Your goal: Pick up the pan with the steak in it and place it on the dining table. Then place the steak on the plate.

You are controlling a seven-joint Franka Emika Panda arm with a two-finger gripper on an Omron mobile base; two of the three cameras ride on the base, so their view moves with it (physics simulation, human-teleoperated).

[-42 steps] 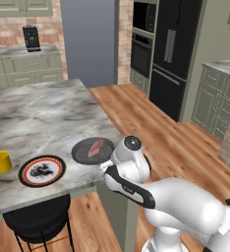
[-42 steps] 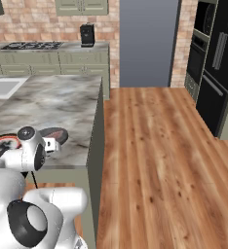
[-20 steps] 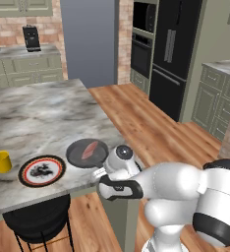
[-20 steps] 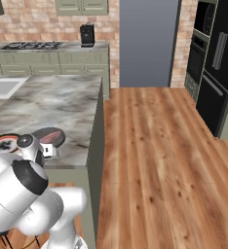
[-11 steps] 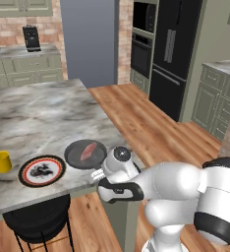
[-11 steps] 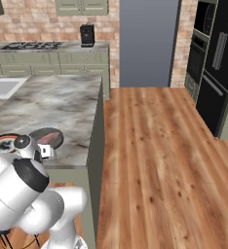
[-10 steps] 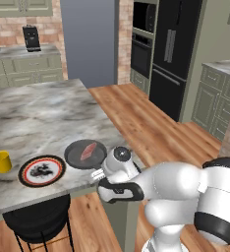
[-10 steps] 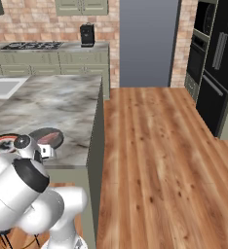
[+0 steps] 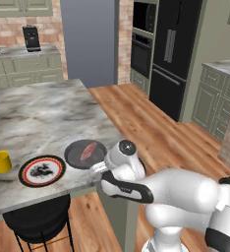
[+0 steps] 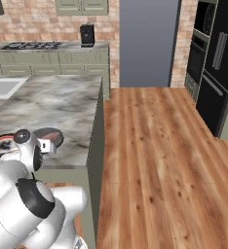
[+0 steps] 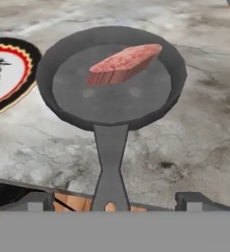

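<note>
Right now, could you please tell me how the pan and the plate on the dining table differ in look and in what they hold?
The pan is plain dark grey; the plate has a black rim, a red-orange ring inside it and a patterned white centre. The pan has a handle, the plate none. The pan holds the steak; the plate holds no food. Both are round and lie side by side on the dining table.

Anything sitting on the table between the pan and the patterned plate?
No. In the hand view the pan and plate lie side by side with just a narrow bare strip of the dining table between them.
</note>
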